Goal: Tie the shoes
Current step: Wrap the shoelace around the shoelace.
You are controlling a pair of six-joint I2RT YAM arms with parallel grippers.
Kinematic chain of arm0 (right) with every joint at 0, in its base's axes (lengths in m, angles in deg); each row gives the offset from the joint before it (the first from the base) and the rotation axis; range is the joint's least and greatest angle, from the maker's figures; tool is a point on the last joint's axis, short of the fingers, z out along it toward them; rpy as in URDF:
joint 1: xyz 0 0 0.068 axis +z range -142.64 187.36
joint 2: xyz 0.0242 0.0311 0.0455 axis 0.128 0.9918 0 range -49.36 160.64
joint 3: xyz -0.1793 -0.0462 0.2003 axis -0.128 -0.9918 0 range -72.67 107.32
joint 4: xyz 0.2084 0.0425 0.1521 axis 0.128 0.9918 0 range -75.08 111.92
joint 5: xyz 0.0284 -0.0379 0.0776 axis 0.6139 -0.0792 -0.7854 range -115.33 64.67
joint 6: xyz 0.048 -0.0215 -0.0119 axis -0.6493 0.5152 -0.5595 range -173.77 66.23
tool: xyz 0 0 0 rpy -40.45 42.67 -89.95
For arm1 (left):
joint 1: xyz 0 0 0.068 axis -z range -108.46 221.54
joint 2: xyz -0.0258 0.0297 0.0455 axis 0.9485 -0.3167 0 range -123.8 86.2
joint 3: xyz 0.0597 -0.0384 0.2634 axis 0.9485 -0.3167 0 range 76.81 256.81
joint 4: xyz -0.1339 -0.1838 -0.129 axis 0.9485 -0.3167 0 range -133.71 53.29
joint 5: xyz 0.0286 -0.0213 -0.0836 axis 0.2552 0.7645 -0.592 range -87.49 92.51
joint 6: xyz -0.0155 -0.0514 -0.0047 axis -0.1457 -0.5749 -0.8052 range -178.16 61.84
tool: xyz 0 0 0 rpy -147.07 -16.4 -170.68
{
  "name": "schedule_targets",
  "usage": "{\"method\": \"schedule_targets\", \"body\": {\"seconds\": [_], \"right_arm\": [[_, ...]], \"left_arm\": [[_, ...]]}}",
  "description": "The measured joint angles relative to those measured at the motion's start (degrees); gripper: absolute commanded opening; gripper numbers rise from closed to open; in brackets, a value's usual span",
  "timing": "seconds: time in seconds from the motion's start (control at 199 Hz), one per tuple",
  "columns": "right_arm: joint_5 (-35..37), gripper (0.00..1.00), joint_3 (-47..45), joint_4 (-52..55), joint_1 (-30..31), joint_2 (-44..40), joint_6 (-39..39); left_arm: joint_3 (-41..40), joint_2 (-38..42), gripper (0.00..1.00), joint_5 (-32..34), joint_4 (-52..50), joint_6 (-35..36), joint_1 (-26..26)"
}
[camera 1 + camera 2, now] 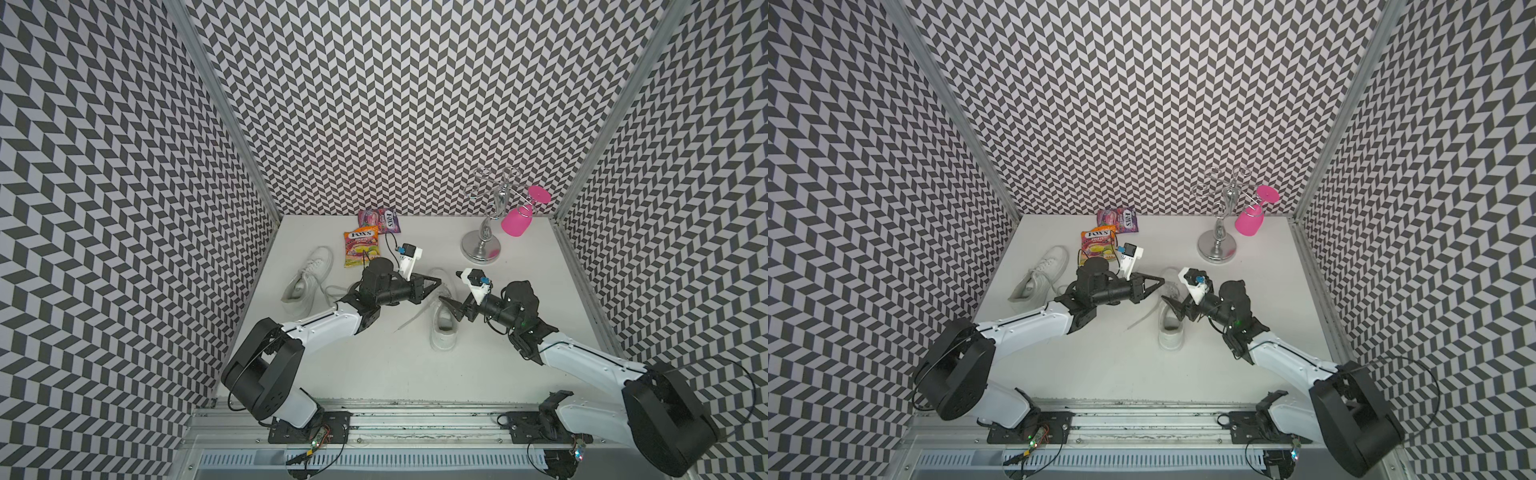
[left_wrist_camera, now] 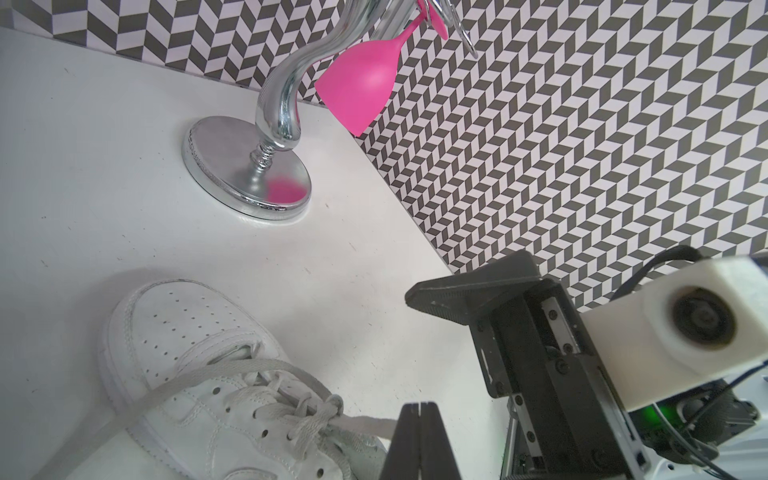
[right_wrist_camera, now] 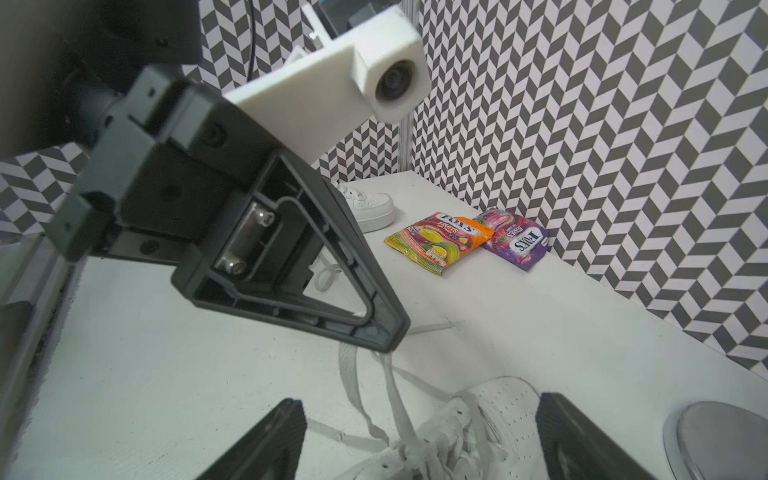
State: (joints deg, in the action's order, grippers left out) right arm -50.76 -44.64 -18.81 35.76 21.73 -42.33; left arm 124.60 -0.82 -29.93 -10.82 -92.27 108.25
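A plain white table [image 1: 374, 374] carried everything, walled on three sides by a black-and-white chevron pattern. Toward its back edge lay two candy bags, the purple bag [image 1: 379, 220] against the wall and the orange bag [image 1: 360, 246] just in front of it, the two overlapping slightly. Beside the orange bag, near the left wall, rested one white sneaker [image 1: 306, 277]. The other sneaker [image 1: 443, 328] stood near the middle of the table, its loose lace [image 1: 409, 319] trailing onto the surface. A chrome stand [image 1: 482, 245] stood on its round base at the back right, with a pink glass [image 1: 517, 220] hanging from it.
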Motion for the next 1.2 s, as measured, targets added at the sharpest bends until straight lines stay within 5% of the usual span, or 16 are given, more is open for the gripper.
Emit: {"method": "schedule_targets", "body": {"seconds": [0.136, 0.492, 0.653, 0.884, 1.201], "right_arm": [[-1.81, 0.79, 1.46, -1.05, 0.68, 2.73, 0.55], [-4.0, 0.33, 3.72, -0.87, 1.22, 7.32, 0.85], [-4.35, 0.0, 3.76, -0.59, 1.46, 7.8, 0.39], [-3.63, 0.0, 3.76, -0.46, 1.49, 7.8, -0.24], [-1.97, 0.0, 3.76, 1.18, 1.49, 6.95, -0.22]], "left_arm": [[0.02, -0.33, 0.0, -0.02, -0.46, 0.0, 0.0], [1.31, -1.14, 0.0, -0.07, -0.83, 0.0, -0.02], [1.46, -1.16, 0.09, -0.22, -0.87, 0.0, 0.0], [1.73, -0.81, 0.59, 1.22, -2.86, 1.79, -1.09], [5.55, -0.39, 0.66, 12.48, -17.55, 9.09, -11.65]]}}
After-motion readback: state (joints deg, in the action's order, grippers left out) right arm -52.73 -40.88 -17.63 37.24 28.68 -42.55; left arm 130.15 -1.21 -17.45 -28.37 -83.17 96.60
